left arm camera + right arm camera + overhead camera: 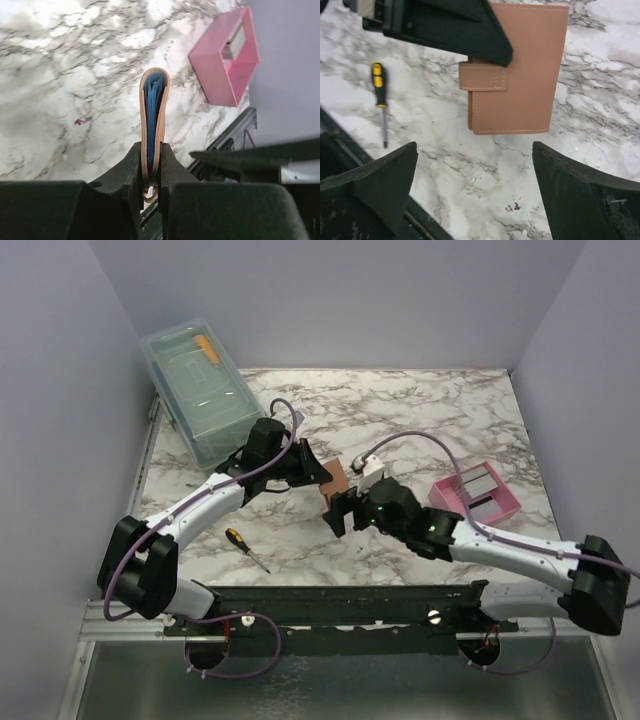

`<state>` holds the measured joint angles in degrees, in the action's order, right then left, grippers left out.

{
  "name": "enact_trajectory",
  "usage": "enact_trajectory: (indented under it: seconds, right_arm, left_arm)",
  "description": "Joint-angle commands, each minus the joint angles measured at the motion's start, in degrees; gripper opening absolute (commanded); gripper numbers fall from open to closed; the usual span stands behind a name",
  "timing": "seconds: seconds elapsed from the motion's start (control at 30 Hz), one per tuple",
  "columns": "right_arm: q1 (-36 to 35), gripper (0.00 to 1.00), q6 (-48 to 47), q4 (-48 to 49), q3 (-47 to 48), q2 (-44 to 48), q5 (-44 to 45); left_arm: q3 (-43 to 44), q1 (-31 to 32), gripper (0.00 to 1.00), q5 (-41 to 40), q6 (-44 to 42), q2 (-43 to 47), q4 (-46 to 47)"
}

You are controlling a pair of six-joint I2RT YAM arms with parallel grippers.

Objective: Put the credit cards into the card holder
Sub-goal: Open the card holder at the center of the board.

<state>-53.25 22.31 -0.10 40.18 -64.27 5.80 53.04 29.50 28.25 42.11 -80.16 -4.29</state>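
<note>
The card holder point(337, 480) is a tan-brown wallet, folded shut, with its strap tab point(482, 76) across the front. It hangs above the marble, and my left gripper point(318, 472) is shut on its edge. In the left wrist view the card holder point(154, 125) stands edge-on between the fingers of the left gripper point(150, 165). Blue layers show inside it; I cannot tell whether they are credit cards or lining. My right gripper point(345, 512) is wide open just in front of the card holder point(520, 75). Nothing lies between the fingers of the right gripper point(475, 152). No loose credit cards show on the table.
A pink slotted tray point(452, 495) point(220, 75) holding flat grey pieces sits behind the right arm. A yellow-and-black screwdriver point(245, 548) point(380, 100) lies at the front left. A clear lidded box point(200, 390) stands at the back left. Walls close three sides.
</note>
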Motion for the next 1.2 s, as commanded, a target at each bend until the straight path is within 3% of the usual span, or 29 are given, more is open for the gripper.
enact_trajectory:
  seconds: [0.0,0.17,0.27,0.33,0.43,0.5,0.53,0.57,0.63,0.7,0.8,0.97,1.07,1.17]
  right_arm:
    - [-11.2,1.0,-6.8,-5.5,7.2,-11.1,33.5]
    - [-15.0,0.98,-10.1,-2.8,13.7,-24.0,46.8]
    - [-15.4,0.89,-12.6,-0.8,17.4,-29.9,51.9]
    - [-15.4,0.79,-11.3,-2.3,19.5,-32.8,56.7]
    - [-15.4,0.57,-10.4,-1.1,18.6,-32.3,56.7]
    - [-15.2,0.29,-11.1,2.6,16.5,-30.5,53.6]
    - [-15.1,0.16,-10.8,3.8,15.0,-28.8,50.9]
    - [-14.7,0.08,-11.1,6.1,12.8,-26.6,46.7]
    - [-12.8,0.0,-10.0,9.9,8.1,-21.0,36.6]
    - [-8.4,0.0,-6.3,12.0,3.8,-14.9,22.6]
    - [1.4,0.0,-1.4,17.2,-3.7,-5.1,-1.7]
    - [20.8,0.0,12.0,28.0,-10.1,2.2,-39.3]
    - [28.2,0.0,22.9,38.9,-12.3,2.3,-52.2]
    - [30.8,0.0,35.3,56.7,-13.7,-1.4,-60.1]
  left_arm:
    - [2.8,0.2,0.0,-8.3,3.5,-0.8,-5.4]
    - [3.1,0.2,0.0,-8.9,4.7,-1.8,-6.5]
    - [3.4,0.2,0.0,-7.9,5.0,-2.4,-6.7]
    - [3.4,0.2,0.0,-7.8,5.0,-2.4,-6.8]
    - [3.3,0.3,0.0,-8.3,5.0,-2.0,-6.8]
    - [3.6,0.2,0.0,-8.3,4.4,-1.7,-6.8]
    - [4.1,0.1,0.0,-7.9,3.0,-1.6,-6.8]
    - [4.7,-0.1,0.15,-7.0,1.1,-1.5,-7.2]
    - [6.2,-1.5,0.6,-5.5,-2.0,-0.7,-8.5]
    - [6.2,-3.6,0.84,-4.8,-2.4,1.0,-8.6]
    - [4.3,-6.4,0.91,0.6,-3.9,3.9,-4.2]
    - [-2.0,-7.5,0.91,15.7,1.5,6.5,13.5]
    - [-4.3,-7.5,0.94,23.6,6.7,6.4,23.5]
    - [-5.5,-7.2,0.95,27.3,9.2,6.6,29.4]
